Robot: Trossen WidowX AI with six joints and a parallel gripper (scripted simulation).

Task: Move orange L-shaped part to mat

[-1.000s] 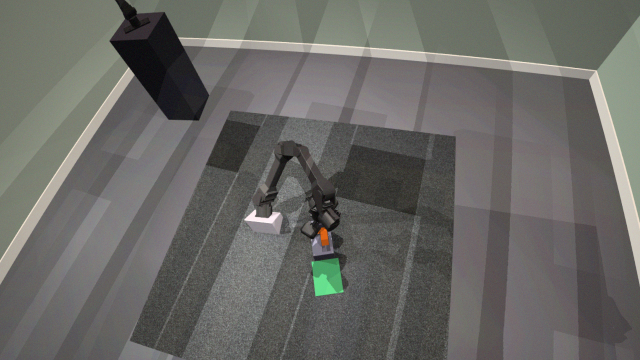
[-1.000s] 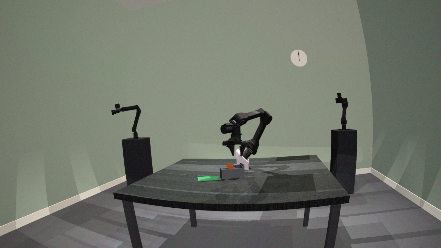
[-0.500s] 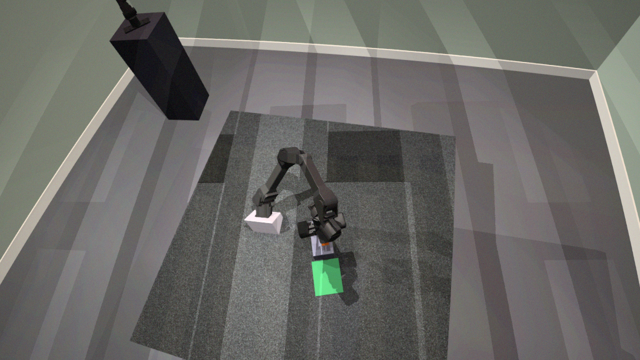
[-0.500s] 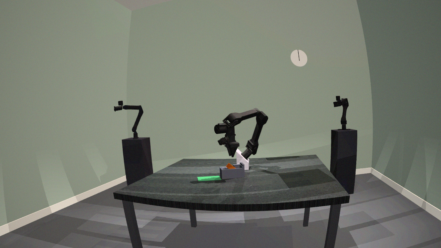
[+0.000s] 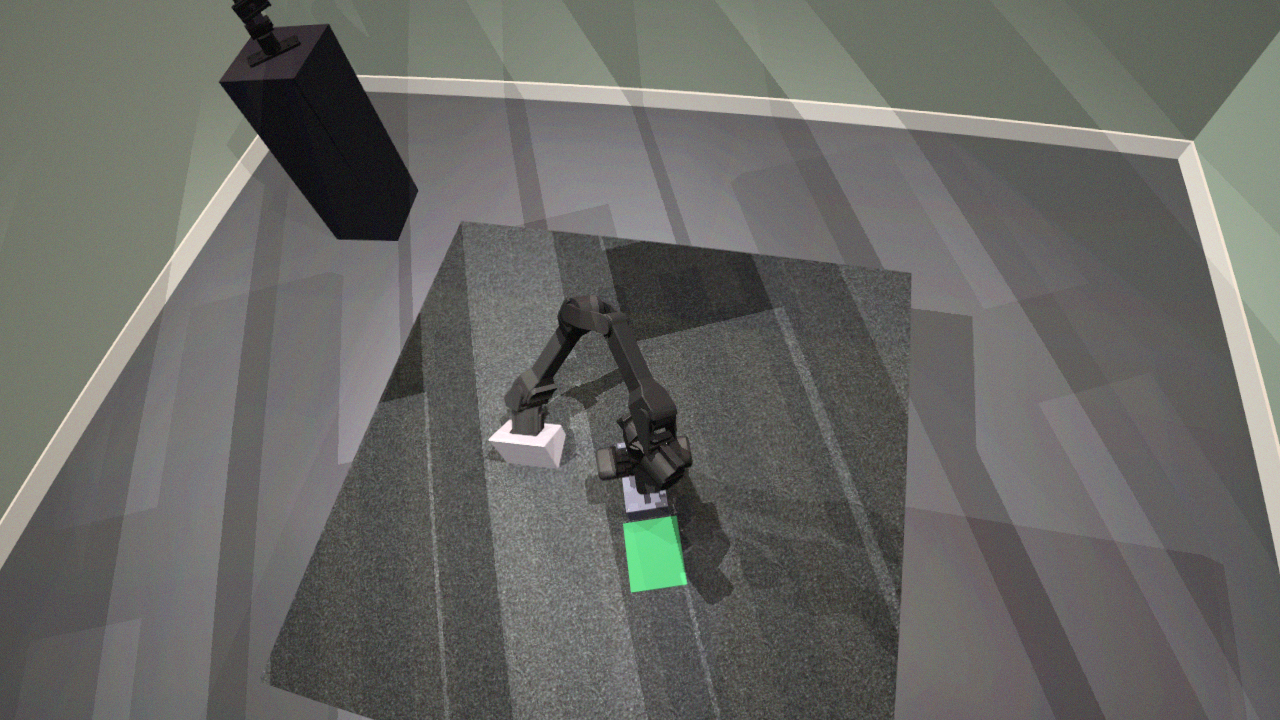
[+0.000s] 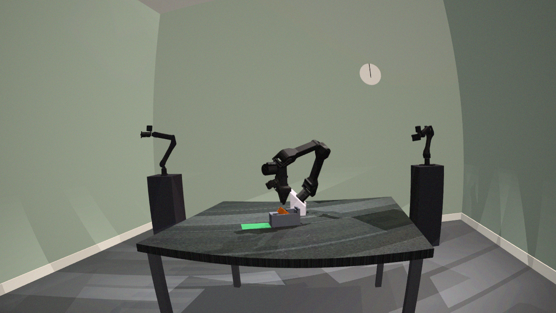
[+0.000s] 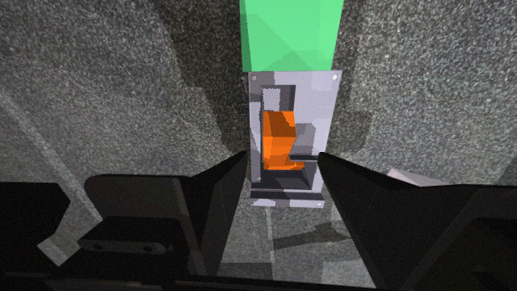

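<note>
A dark speckled surface [image 6: 334, 237] on dark legs carries three things. Near the middle of the exterior view a grey tray [image 6: 284, 220] stands on it, and a flat green mat [image 6: 255, 225] lies just left of the tray, touching its end. Behind the tray, a white block [image 5: 528, 444] under the arm's foot sits on the surface, left of centre in the top view.

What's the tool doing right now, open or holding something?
Tool: open, holding nothing, above the orange part tipped up in the grey tray.
</note>
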